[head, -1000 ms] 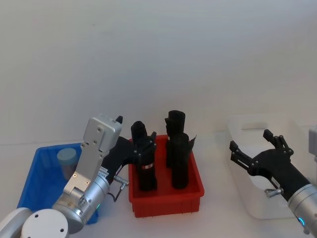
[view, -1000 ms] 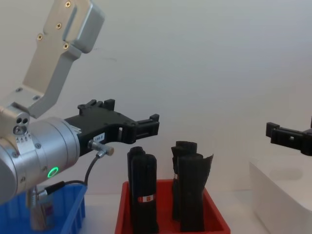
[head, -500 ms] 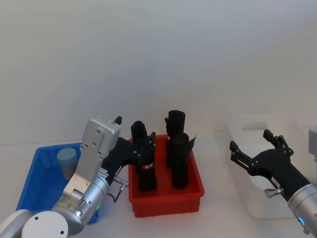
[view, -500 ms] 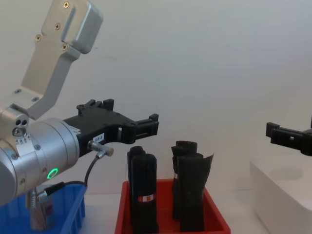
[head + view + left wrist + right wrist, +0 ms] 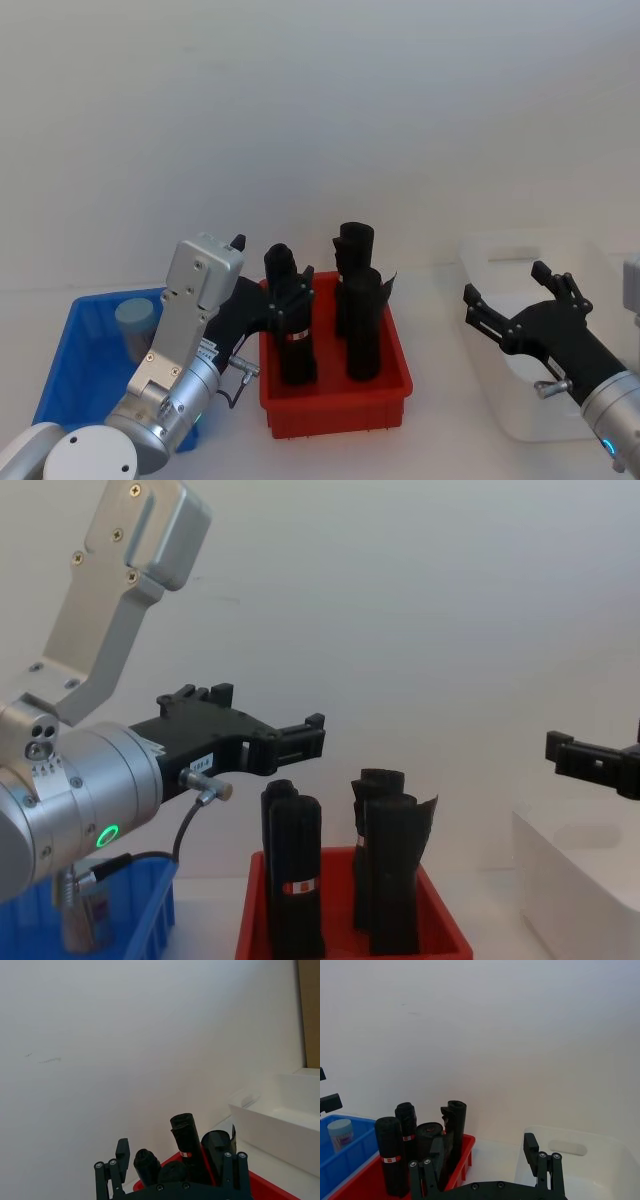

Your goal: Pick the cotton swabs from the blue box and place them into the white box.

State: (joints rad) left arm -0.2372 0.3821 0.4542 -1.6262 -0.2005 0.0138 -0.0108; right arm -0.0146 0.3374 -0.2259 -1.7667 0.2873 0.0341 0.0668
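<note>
Where the cotton swabs (image 5: 135, 322) sit: one lidded tub stands upright toward the far right of the blue box (image 5: 65, 360), lid up and well apart from both grippers. You have nothing lifted yet.
Why that suits you: standing upright with bare blue floor around it, the tub looks open to a grasp from above, as I judge it.
Left gripper (image 5: 173, 1160): it hovers roughly level above the line where the blue box meets the red bin (image 5: 335, 408). It points toward the black rolls (image 5: 360, 305), not at the tub. Its jaws stand apart and hold nothing.
Why it is there: as the arm nearest the blue box it is probably your picker. You would need to bring it left over the tub and tip it downward before closing.
Right gripper (image 5: 505, 282): it hangs over the near left corner of the white box (image 5: 510, 243), with its jaws spread wide and nothing between them.
Why it is there: my guess is that it waits on the drop-off side, perhaps to take the tub across.
Red bin: it sits between the two boxes, and its rolls stand well above every rim, so any carry across has to pass over them.
Tabletop (image 5: 430, 330): plain white, with all three containers resting flat on it.
Room: a bare white wall (image 5: 320, 120) rises close behind with a few faint scuffs. The left wrist view catches a tan strip (image 5: 310, 1010) at one edge.
</note>
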